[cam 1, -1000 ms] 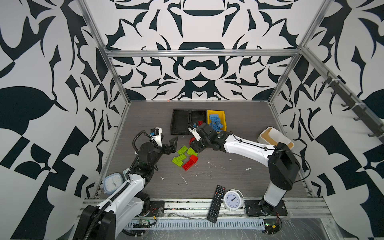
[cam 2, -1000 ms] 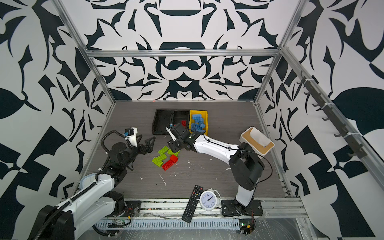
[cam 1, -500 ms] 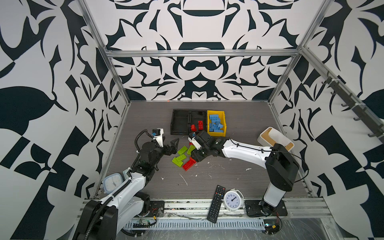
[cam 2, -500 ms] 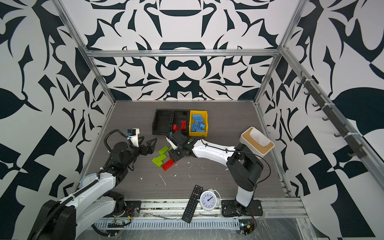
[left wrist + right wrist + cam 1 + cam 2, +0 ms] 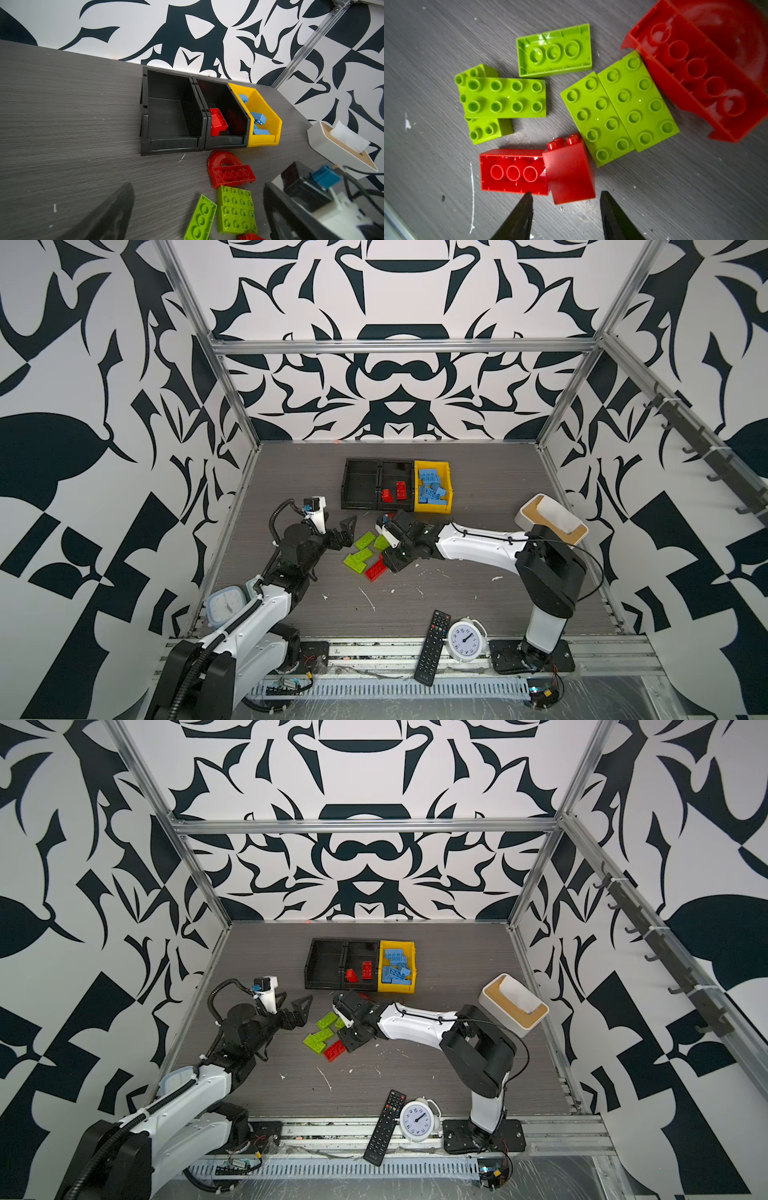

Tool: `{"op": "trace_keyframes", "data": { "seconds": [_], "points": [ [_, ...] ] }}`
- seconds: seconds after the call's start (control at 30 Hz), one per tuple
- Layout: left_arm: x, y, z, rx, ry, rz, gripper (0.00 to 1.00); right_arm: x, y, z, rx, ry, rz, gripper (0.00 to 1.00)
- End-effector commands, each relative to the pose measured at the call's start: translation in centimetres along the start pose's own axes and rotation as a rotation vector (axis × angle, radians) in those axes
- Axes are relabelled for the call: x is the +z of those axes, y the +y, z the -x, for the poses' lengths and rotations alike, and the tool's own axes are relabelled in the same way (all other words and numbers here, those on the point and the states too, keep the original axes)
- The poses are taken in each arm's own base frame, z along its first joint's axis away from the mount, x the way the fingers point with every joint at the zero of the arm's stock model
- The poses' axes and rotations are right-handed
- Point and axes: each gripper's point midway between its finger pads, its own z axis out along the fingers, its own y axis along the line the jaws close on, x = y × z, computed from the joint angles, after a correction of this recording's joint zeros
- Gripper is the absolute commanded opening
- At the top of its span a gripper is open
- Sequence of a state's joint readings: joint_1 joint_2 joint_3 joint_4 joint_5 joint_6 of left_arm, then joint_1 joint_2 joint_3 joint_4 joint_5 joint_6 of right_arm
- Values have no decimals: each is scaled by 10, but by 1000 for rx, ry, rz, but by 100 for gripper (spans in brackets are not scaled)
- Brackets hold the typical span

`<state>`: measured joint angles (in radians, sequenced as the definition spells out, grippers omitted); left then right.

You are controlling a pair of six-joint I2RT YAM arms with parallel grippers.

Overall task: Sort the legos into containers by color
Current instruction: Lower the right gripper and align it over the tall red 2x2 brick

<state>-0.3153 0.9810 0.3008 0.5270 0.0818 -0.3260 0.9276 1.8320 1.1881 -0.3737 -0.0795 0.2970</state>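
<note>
Loose legos lie mid-table: several lime green bricks [image 5: 360, 560] [image 5: 505, 97], a flat red brick [image 5: 513, 171] and a small red brick [image 5: 569, 172] touching it, plus a red half-round piece [image 5: 226, 166]. My right gripper [image 5: 565, 193] [image 5: 388, 562] hovers just above the two red bricks, open, nothing between its fingertips. My left gripper [image 5: 347, 533] [image 5: 197, 185] stands wide open just left of the green bricks, holding nothing. Behind are the containers: two joined black trays [image 5: 345, 485], the right one holding red bricks [image 5: 401, 490], and a yellow bin [image 5: 432, 510] of blue bricks [image 5: 430, 489].
A white box with a tan rim [image 5: 550, 518] stands at the right behind my right arm. A black remote [image 5: 432, 641] and a white alarm clock [image 5: 465, 638] lie at the front edge. A pale blue clock [image 5: 224, 605] sits by the left arm.
My right gripper has drawn back from the black trays toward the front and now hangs over the loose red bricks, jaws slightly narrower. The left arm has barely shifted.
</note>
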Motion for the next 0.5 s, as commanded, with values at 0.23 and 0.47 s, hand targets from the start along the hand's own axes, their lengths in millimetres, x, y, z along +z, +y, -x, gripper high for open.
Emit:
{"op": "trace_keyframes", "data": {
  "seconds": [0.23, 0.47],
  "points": [
    [-3, 0, 11, -1, -32, 14, 99, 3, -1, 17, -27, -33, -37, 49],
    [-3, 1, 11, -1, -32, 18, 99, 8, 0, 20, -35, -39, -33, 45]
  ]
}}
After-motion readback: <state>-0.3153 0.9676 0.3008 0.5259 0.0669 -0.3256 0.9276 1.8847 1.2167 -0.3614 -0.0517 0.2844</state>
